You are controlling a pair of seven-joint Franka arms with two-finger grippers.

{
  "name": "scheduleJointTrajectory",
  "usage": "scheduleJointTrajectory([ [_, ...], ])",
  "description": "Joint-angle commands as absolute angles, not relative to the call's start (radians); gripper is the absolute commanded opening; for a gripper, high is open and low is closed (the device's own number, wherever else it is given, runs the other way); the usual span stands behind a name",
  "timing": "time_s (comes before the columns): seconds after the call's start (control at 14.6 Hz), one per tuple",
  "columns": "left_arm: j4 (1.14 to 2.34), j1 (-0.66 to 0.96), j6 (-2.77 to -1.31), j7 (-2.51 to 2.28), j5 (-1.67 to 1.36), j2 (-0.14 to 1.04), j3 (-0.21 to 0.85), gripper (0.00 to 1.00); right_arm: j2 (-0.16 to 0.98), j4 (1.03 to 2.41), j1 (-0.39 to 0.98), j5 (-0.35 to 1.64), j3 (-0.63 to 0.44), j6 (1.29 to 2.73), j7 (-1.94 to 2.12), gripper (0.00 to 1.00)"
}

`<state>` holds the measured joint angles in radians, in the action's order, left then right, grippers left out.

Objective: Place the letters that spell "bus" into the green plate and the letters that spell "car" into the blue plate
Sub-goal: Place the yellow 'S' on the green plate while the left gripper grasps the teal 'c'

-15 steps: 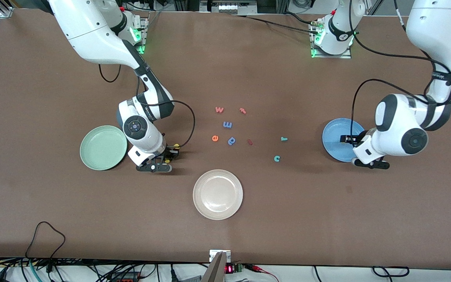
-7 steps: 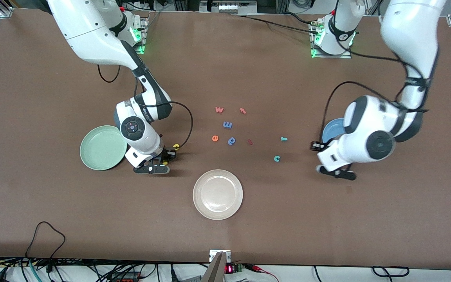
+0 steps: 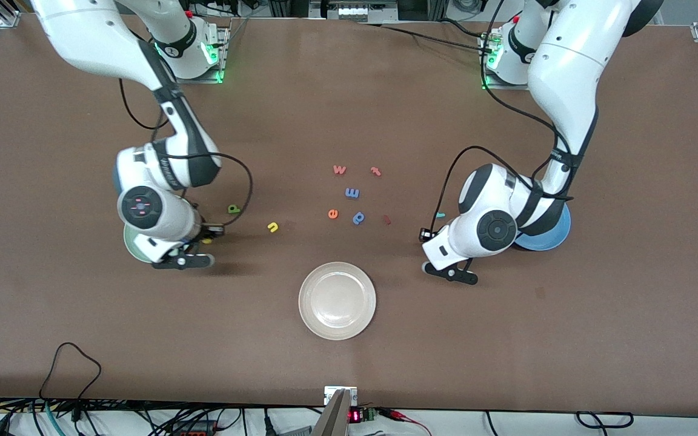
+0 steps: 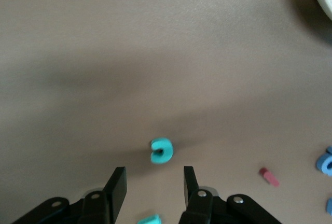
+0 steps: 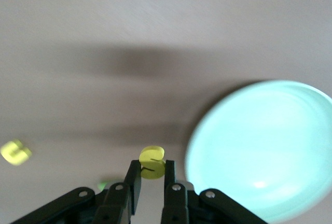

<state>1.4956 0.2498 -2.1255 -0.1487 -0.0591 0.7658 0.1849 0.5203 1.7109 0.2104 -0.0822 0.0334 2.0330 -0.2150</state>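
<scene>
My right gripper (image 3: 206, 237) is shut on the yellow s (image 5: 152, 163) and hangs beside the rim of the green plate (image 5: 264, 146), which the wrist mostly hides in the front view (image 3: 132, 248). On the table lie the dark green b (image 3: 234, 209) and the yellow u (image 3: 272, 227). My left gripper (image 4: 153, 176) is open, low over the table, with the teal c (image 4: 161, 150) just ahead of its fingertips. The teal r (image 3: 440, 214) lies beside that hand. Its arm covers part of the blue plate (image 3: 546, 241).
A white plate (image 3: 337, 300) sits nearest the front camera at mid-table. Loose letters lie in the middle: an orange w (image 3: 339, 169), a red-orange t (image 3: 375, 171), a blue m (image 3: 352, 192), an orange e (image 3: 332, 213), a blue p (image 3: 358, 217) and a dark red piece (image 3: 386, 220).
My right arm lifted the yellow s and carried it toward the green plate, uncovering the b and u. My left arm swung from the blue plate to the teal c, its fingers narrowing.
</scene>
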Motion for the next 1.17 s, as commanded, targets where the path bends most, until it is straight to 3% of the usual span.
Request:
scheduleJointTrajectory([
  [0.0,1.462,0.264,-2.154,-0.156,-0.071,0.799,0.172,0.52,0.47,1.81,0.125,-0.089,0.048,2.019,-0.103,0.0],
  [0.21,1.462,0.265,-2.157,-0.156,-0.042,0.818,0.169,0.5,0.48,1.833,0.046,-0.091,0.046,2.031,-0.014,0.02],
  [0.27,1.462,0.27,-2.157,-0.161,-0.013,0.825,0.169,0.5,0.489,1.833,0.034,-0.091,0.048,2.045,-0.012,0.08],
  [0.34,1.462,0.278,-2.157,-0.188,0.0,0.827,0.169,0.49,0.497,1.832,0.031,-0.094,0.046,2.055,-0.008,0.23],
  [0.41,1.462,0.284,-2.157,-0.225,0.005,0.828,0.169,0.49,0.5,1.832,0.031,-0.101,0.046,2.066,-0.006,0.5],
  [0.48,1.462,0.299,-2.157,-0.238,0.005,0.831,0.167,0.48,0.5,1.833,0.031,-0.104,0.046,2.078,-0.006,1.0],
  [0.89,1.46,0.314,-2.157,-0.252,0.032,0.856,0.163,0.45,0.46,1.838,0.09,-0.092,0.072,2.077,-0.055,1.0],
  [1.1,1.46,0.314,-2.157,-0.291,0.127,0.857,0.164,0.44,0.448,1.905,0.129,-0.094,0.106,2.137,-0.155,1.0],
])
